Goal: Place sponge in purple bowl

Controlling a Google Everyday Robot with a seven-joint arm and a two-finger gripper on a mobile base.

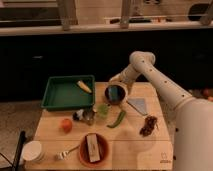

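Where the arm (160, 82) reaches in from the right edge of the bench (131, 146), the gripper (116, 85) hangs over the purple bowl (108, 98), which stands near the middle of the far edge. The blue sponge (116, 93) shows inside the bowl's opening, directly under the gripper; whether the claw is clamped on the sponge or spread apart from it cannot be told, as the wrist covers that spot. A green tray (50, 94) fills the far left corner, and a yellow item (84, 86) lies in its far right part. Just right of the bowl a grey-blue triangular piece (138, 105) lies flat. In front of the bowl, toward the bench's middle, stands a green cup (103, 110), with a metal can (89, 117) touching or just beside it on the left and a small white and black object (78, 115) beside the can. A long green vegetable (117, 119) lies at a slant right of the cup. An orange fruit (66, 124) sits near the left edge. A dark brown lump (148, 125) rests near the right edge. At the near edge stands an orange bowl (81, 149) holding a tan block (92, 147), and a fork (65, 153) lies just left of it. Off the near left corner there is a white dish (32, 150).
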